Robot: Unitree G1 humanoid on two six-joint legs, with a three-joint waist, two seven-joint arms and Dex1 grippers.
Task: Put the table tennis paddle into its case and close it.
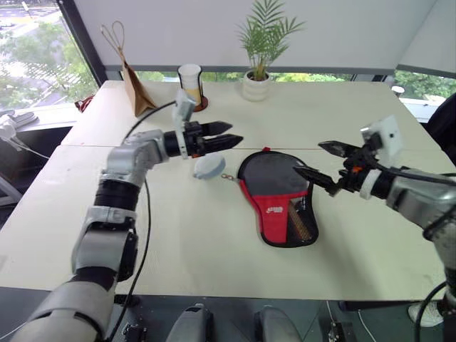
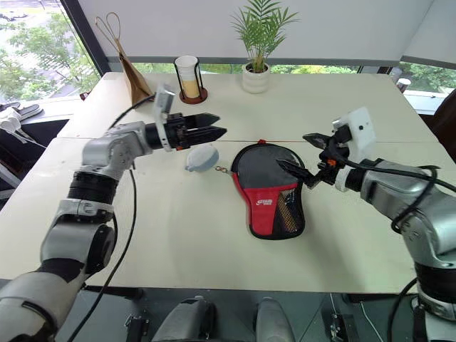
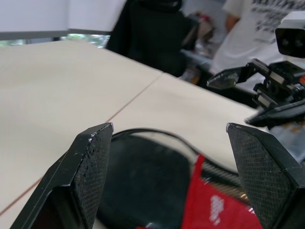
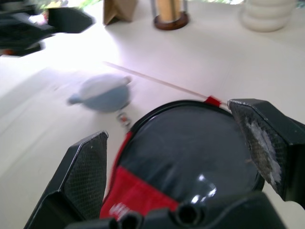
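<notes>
Case (image 1: 274,199) lies flat on the table (image 1: 214,235); both grippers (image 1: 226,135) (image 1: 324,162) hover spread, grasping nothing. Closing seems next, needing a pinch on the zip pull.

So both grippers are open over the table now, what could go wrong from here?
The right gripper hangs open well above the case; closing in could shove the case across the table rather than grip it.

The fluffy ball is chained to the case's edge, just below the open left gripper, and could snag or drag.

The paddle's handle can be seen through the case's mesh, so zipping wouldn't be premature.
</notes>
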